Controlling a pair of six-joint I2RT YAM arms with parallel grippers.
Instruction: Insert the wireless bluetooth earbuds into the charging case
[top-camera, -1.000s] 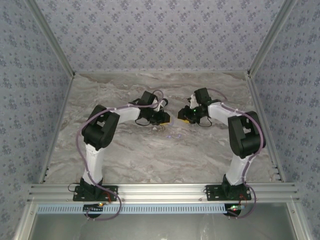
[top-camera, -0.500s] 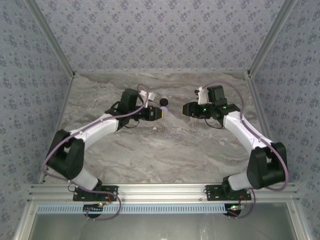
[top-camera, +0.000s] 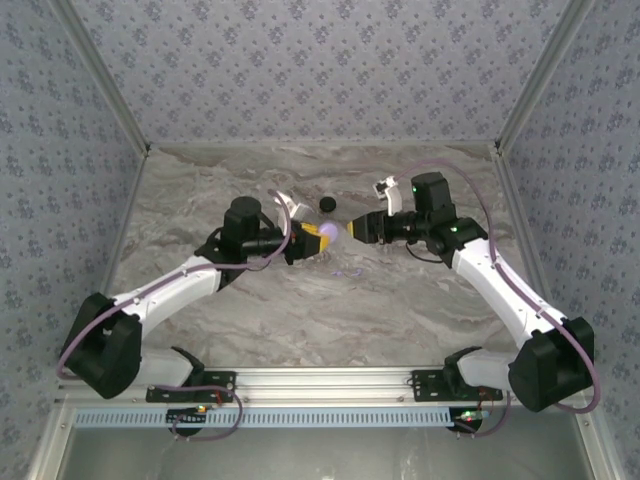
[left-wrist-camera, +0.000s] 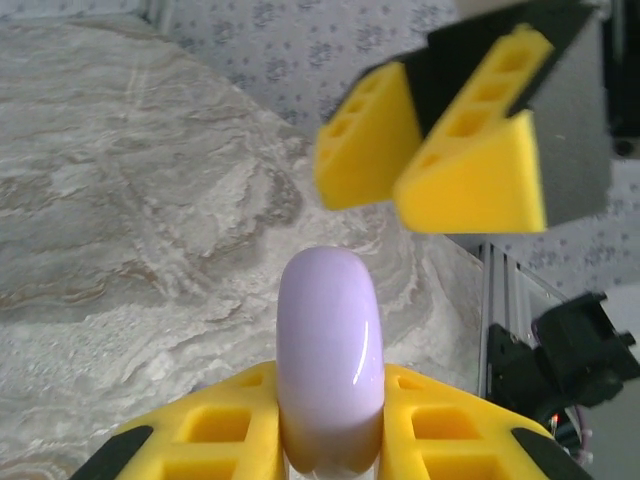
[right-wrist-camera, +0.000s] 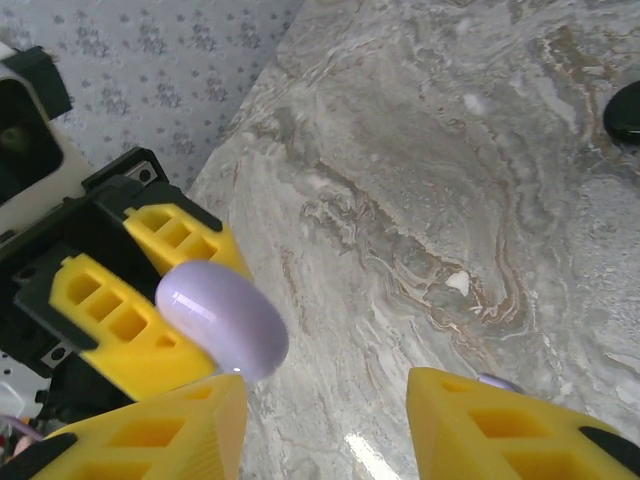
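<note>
My left gripper (top-camera: 312, 238) is shut on a pale lilac round charging case (top-camera: 328, 237), held edge-on above the table; in the left wrist view the case (left-wrist-camera: 330, 360) stands between my yellow fingers (left-wrist-camera: 210, 440). My right gripper (top-camera: 358, 228) faces it from the right, open and a short gap away, and its fingers (left-wrist-camera: 370, 140) point toward the case. In the right wrist view my right gripper (right-wrist-camera: 320, 420) is open with the case (right-wrist-camera: 222, 320) just past its left fingertip. A lilac earbud (right-wrist-camera: 497, 381) peeks out behind the right finger. The black pair is out of view.
A black round puck (top-camera: 327, 204) lies on the marble table (top-camera: 250, 300) just behind the grippers, also seen as the black puck (right-wrist-camera: 625, 110) at the right edge. A small white speck (right-wrist-camera: 458, 283) lies on the table. Patterned walls stand on three sides.
Both arms have risen from lower poses. The left gripper has come up and forward with the lilac case, and the right gripper has come up too.
</note>
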